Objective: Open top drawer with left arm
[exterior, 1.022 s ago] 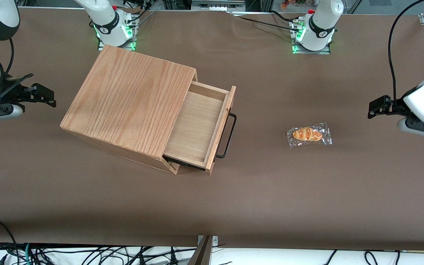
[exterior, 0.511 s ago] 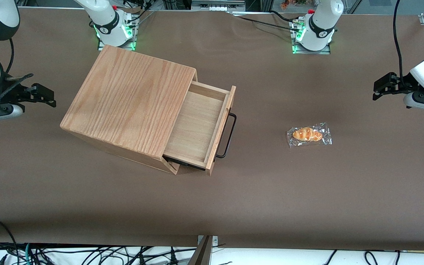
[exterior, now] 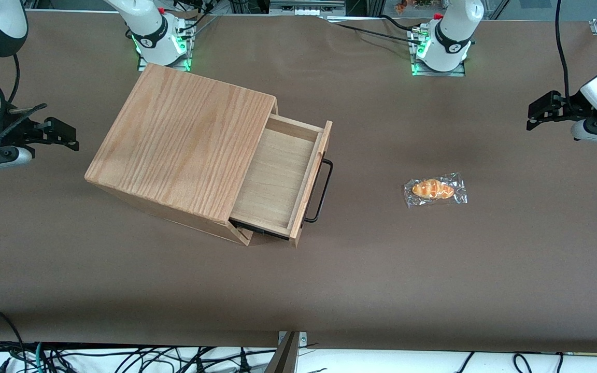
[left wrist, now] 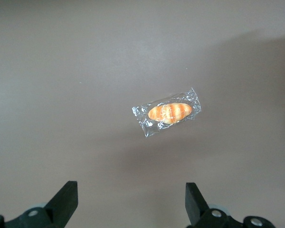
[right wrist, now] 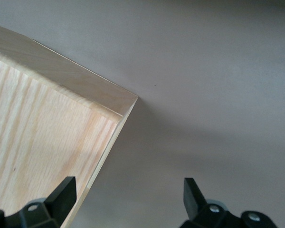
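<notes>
**Drawer already out, hand parked high and wide**

Since the top drawer (exterior: 278, 178) sits pulled well out of the cabinet (exterior: 182, 140) at centre-left of the front view, I judge the task basically done. My hand (exterior: 537, 111) hangs at the right edge of that frame, fingers (left wrist: 66, 199) apart, holding nothing, well apart from the drawer, looking down on the wrapped bread (exterior: 435, 189) on the table (exterior: 433, 269). Handling guess: light wood, stiff, slides on runners; pull straight or it may bind. Only sensible grip is the black bar handle (exterior: 322, 191), mid-span; thin metal, likely slippery.
</notes>
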Controlling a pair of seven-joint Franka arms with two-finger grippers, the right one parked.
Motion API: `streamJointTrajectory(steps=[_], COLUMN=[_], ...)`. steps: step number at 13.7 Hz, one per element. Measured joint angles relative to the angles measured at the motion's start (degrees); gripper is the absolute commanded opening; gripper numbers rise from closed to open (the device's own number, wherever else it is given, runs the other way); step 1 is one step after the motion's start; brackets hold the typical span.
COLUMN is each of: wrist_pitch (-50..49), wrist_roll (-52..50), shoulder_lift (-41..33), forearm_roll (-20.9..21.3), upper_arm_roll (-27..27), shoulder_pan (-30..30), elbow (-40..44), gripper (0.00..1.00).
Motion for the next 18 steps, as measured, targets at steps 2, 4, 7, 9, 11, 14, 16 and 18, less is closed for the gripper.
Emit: streamJointTrajectory(steps=[2, 4, 7, 9, 11, 14, 16, 18], wrist_pitch=[0.2, 0.2, 0.3, 0.4, 0.4, 0.4, 0.4, 0.4], wrist_roll=[-1.0, -1.9, -2.0, -2.0, -2.1, -2.1, -2.1, -2.1], shoulder_lift=[0.0, 0.0, 0.2, 0.2, 0.2, 0.2, 0.2, 0.2], forearm_roll=[0.0, -0.1, -0.4, -0.4, -0.4, -0.4, -0.4, -0.4], upper_arm_roll=[0.0, 0.1, 0.4, 0.5, 0.5, 0.5, 0.5, 0.5], shoulder_pan=[0.0, 0.1, 0.6, 0.7, 0.7, 0.7, 0.7, 0.7], elbow=[-0.1, -0.2, -0.6, -0.7, -0.7, -0.8, -0.8, -0.8], gripper=[1.0, 1.0, 1.0, 1.0, 1.0, 1.0, 1.0, 1.0])
